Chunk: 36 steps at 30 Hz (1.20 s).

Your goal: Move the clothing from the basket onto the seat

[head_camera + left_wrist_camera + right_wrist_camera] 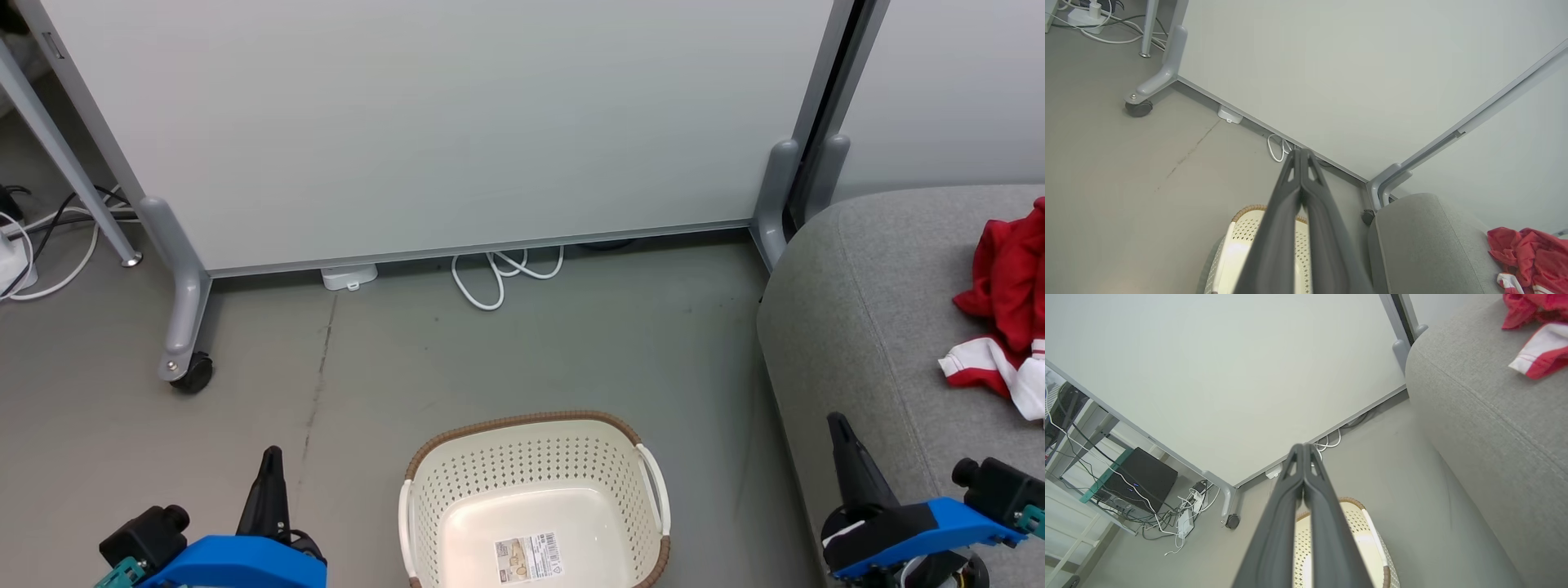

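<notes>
The cream basket (535, 469) with a brown rim stands on the floor at the bottom middle, and its bottom shows just a label. Red clothing (1008, 302) with white trim lies bunched on the grey seat (865, 327) at the right edge. My left gripper (271, 457) hovers left of the basket, fingers pressed together and holding nothing. My right gripper (837, 425) hangs over the seat's front edge, also shut and empty. The left wrist view looks past shut fingertips (1301, 154) to the basket (1241, 232) and the clothing (1531, 255). The right wrist view has the clothing (1539, 330) on the seat (1494, 416).
A pale wheeled partition (424, 122) stands behind the basket, its caster (192, 371) at the left. White cables (498, 273) lie under its lower edge. More cables and a table leg (57, 139) sit far left. Open grey floor (408, 359) surrounds the basket.
</notes>
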Motion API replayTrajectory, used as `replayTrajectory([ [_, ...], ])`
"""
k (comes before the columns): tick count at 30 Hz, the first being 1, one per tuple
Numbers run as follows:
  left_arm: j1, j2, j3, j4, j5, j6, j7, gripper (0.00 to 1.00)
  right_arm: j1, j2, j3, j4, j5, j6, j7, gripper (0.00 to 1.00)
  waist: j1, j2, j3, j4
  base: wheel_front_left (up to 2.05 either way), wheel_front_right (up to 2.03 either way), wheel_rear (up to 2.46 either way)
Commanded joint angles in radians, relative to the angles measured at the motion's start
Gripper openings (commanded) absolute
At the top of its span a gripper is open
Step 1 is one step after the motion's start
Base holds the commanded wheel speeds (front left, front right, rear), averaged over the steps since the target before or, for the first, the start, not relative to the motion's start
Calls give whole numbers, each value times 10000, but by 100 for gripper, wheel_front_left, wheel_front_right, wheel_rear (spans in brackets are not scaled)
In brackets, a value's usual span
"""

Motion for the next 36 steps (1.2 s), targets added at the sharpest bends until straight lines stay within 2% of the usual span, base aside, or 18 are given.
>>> replayTrajectory([
  [1, -339, 9, 109, -209, -273, -8, 60, 0, -250, -20, -40, -173, 291, 2, 44, 0, 0, -1, 0, -4, 0, 0, 0],
  [36, -498, -133, 806, -946, -4285, -17, 1242, 0, -436, -26, -302, -236, 4682, 3, 740, 0, 0, -1, 17, -176, 0, 0, 0],
])
